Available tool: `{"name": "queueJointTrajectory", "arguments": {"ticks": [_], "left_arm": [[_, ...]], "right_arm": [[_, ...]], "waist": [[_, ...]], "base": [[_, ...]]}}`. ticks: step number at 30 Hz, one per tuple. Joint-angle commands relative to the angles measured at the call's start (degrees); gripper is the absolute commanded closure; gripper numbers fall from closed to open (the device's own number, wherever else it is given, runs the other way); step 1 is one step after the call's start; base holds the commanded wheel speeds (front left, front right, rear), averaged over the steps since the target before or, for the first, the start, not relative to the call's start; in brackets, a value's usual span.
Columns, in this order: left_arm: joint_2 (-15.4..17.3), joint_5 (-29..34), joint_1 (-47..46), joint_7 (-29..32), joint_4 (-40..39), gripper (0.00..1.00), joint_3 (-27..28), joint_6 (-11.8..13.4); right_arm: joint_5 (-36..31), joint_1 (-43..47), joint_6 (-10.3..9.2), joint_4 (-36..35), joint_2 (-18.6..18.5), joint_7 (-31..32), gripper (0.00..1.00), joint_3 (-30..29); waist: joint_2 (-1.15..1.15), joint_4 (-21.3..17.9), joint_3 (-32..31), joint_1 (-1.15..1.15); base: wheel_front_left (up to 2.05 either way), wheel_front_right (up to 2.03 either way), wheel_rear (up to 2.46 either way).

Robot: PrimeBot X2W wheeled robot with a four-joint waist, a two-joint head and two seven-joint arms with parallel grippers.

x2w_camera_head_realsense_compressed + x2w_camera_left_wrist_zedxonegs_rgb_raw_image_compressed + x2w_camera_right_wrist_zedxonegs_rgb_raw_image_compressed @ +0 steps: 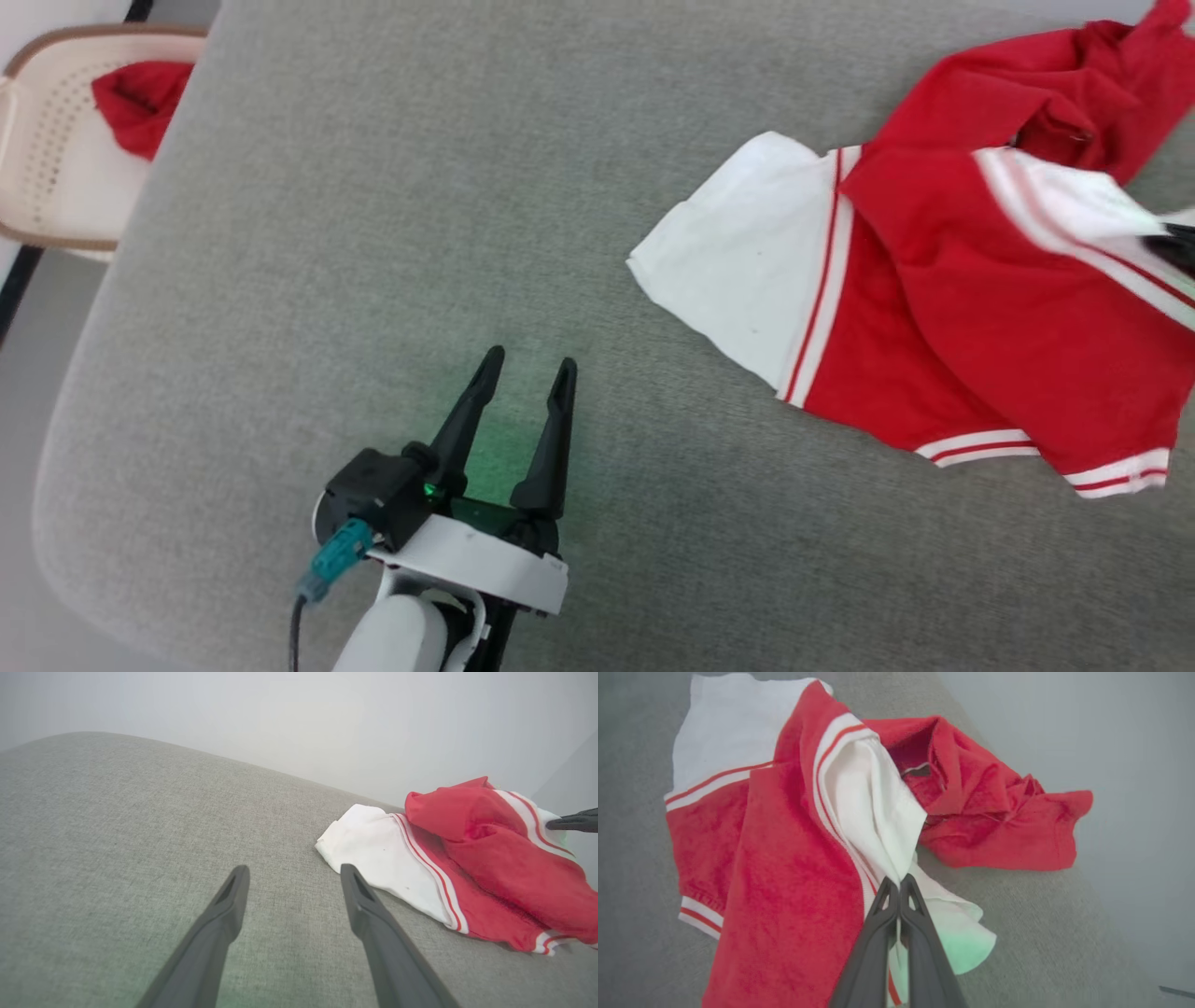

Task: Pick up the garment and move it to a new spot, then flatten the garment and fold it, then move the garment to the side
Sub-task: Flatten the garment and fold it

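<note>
the fingers (pixel 874 933) of the right gripper (pixel 899 883) are pinching shut on a white fold of the garment (pixel 980 373), which is lying crumpled at the right side of the grey padded surface (pixel 373 233), its white panel spreading leftward. that raised fold is probably offering the easiest hold for lifting. the left gripper (pixel 530 359) is hovering with fingers spread over bare padding at the near left, well apart from the garment, likely waiting to take a second edge.
</note>
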Motion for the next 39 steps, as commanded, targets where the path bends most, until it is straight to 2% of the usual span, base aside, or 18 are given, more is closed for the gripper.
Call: {"name": "queueJointTrajectory", "arguments": {"ticks": [1, 7, 13, 18, 21, 22, 24, 26, 27, 28, 31, 39], "left_arm": [[-0.01, 0.39, 0.76, 0.0, -0.04, 0.0, 0.44, -0.27], [0.52, 1.45, 1.67, 0.0, -0.45, 0.0, 1.69, -0.54], [1.31, 2.27, 1.2, 0.0, -0.46, 0.0, 1.5, -0.86], [1.64, 2.36, 0.75, 0.0, -0.25, 0.0, 1.1, -0.9], [1.67, 2.31, 0.63, 0.0, -0.04, 0.0, 0.84, -0.92], [1.75, 2.26, 0.61, 0.0, -0.04, 0.0, 0.88, -0.88], [1.92, 2.16, 0.51, 0.0, 0.15, 0.0, 0.84, -0.86], [2.09, 1.96, 0.42, 0.01, 0.11, 0.0, 1.01, -0.75], [2.26, 1.85, 0.41, 0.06, 0.04, 0.0, 1.14, -0.65], [2.4, 1.76, 0.41, 0.13, -0.08, 0.0, 1.26, -0.54], [3.06, 1.65, 0.56, 0.31, -0.48, 0.0, 1.59, -0.15], [5.57, 2.25, 1.4, 2.07, -3.08, 0.0, 2.56, 0.73]], "right_arm": [[1.3, 1.37, -0.06, 0.3, -1.29, -1.33, 1.0, -0.41], [6.37, 5.96, -0.06, 3.14, -8.12, -8.92, 1.0, -2.75], [1.6, 9.5, -0.06, 13.15, -10.89, -10.1, 1.0, -5.46], [1.02, 13.86, -0.06, 21.3, -5.63, -8.5, 1.0, -8.99], [0.11, 16.88, -0.06, 27.41, -0.5, -9.7, 1.0, -12.1], [-0.13, 17.64, -0.06, 29.49, 1.4, -10.45, 0.97, -13.43], [-1.86, 19.32, -0.06, 33.45, 4.66, -11.83, 0.7, -15.79], [-3.39, 20.56, -0.06, 36.25, 7.66, -13.13, 0.56, -18.27], [-3.92, 21.19, -0.06, 37.43, 8.92, -13.65, 0.21, -19.4], [-4.93, 21.84, -0.06, 38.42, 9.83, -14.12, 0.0, -20.45], [-7.05, 23.67, -0.06, 40.16, 12.4, -15.37, 0.0, -23.87], [-9.73, 30.25, -0.06, 40.31, 15.49, -20.39, 0.0, -35.09]], "waist": [[0.0, -1.71, -1.22, 0.0], [0.0, -5.7, -2.14, 0.0], [0.0, -8.3, -1.78, 0.0], [0.0, -8.93, -1.38, 0.0], [0.0, -8.94, -0.99, 0.0], [0.0, -9.0, -0.85, 0.0], [0.0, -8.99, -0.73, 0.0], [0.0, -9.1, -0.62, 0.0], [0.0, -9.21, -0.62, 0.0], [0.0, -9.36, -0.62, 0.0], [0.0, -10.07, -0.75, 0.0], [0.0, -12.54, -1.99, 0.0]], "base": [[0.0, 0.0, 0.0], [0.0, 0.0, 0.0], [0.0, 0.0, 0.0], [0.0, 0.0, 0.0], [0.0, 0.0, 0.0], [0.0, 0.0, 0.0], [0.0, 0.0, 0.0], [0.0, 0.0, 0.0], [0.0, 0.0, 0.0], [0.0, 0.0, 0.0], [0.0, 0.0, 0.0], [0.0, 0.0, 0.0]]}}
